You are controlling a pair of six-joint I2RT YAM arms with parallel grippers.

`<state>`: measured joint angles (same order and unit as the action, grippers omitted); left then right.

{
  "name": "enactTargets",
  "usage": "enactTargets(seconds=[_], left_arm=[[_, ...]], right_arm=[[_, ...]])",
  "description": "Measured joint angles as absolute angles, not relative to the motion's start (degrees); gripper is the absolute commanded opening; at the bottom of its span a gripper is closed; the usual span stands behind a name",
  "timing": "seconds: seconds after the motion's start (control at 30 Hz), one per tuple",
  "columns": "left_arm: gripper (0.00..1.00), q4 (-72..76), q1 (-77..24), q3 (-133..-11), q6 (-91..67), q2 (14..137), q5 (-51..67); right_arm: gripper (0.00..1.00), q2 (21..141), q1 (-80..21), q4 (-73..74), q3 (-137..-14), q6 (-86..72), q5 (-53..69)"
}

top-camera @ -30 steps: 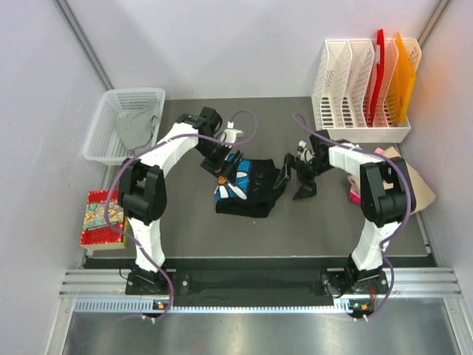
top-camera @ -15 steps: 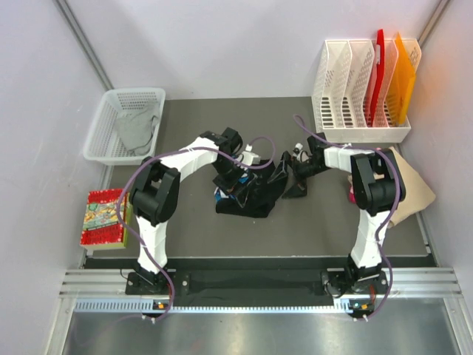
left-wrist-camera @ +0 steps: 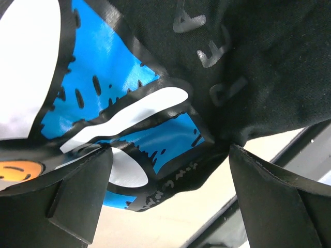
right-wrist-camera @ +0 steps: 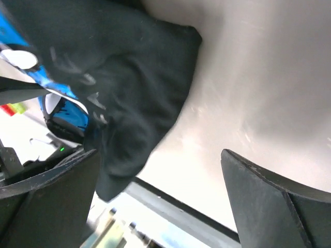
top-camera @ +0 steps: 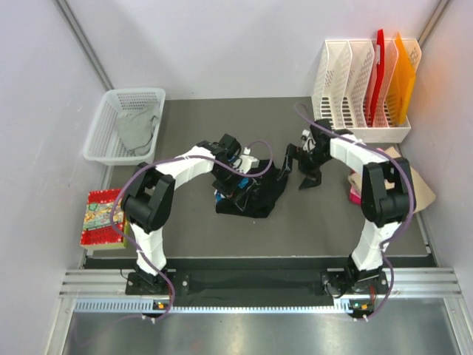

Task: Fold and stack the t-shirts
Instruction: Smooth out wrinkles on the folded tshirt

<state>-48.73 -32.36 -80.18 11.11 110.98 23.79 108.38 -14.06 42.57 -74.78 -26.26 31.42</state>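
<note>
Starting at the left, a grey shirt lies in the basket. The left pincer, jaws spread wide and gripping nothing, stands close over the printed part of the black shirt, which lies crumpled mid-bench. The cloth should prove light and limp (expect sagging), so pinch a hem or shoulder seam, not the bunched middle. The right pincer, equally wide and empty, stands just beside the shirt's right edge.
</note>
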Motion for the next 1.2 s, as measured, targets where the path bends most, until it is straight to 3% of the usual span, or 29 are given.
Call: enactTargets(seconds=[0.13,0.3,0.57,0.73,1.2], left_arm=[[0.99,-44.05,-32.34,-76.20,9.10,108.31,23.66],[0.99,-43.94,-31.00,-76.42,7.44,107.94,24.58],[0.99,-49.04,-22.57,-90.17,7.44,105.30,24.51],[0.99,-48.69,-18.28,-92.07,7.44,97.36,22.81],[0.99,-49.06,-16.78,-86.24,7.38,95.15,21.52]], right_arm=[[1.00,102.43,-13.63,47.70,-77.73,-25.06,27.70],[1.00,98.13,-13.72,46.35,-79.29,-26.89,32.08],[1.00,98.59,-17.47,39.51,-76.53,-33.47,42.11],[1.00,101.03,-22.65,34.26,-76.12,-36.64,48.10],[1.00,106.10,-27.51,26.50,-58.63,-36.75,53.67]])
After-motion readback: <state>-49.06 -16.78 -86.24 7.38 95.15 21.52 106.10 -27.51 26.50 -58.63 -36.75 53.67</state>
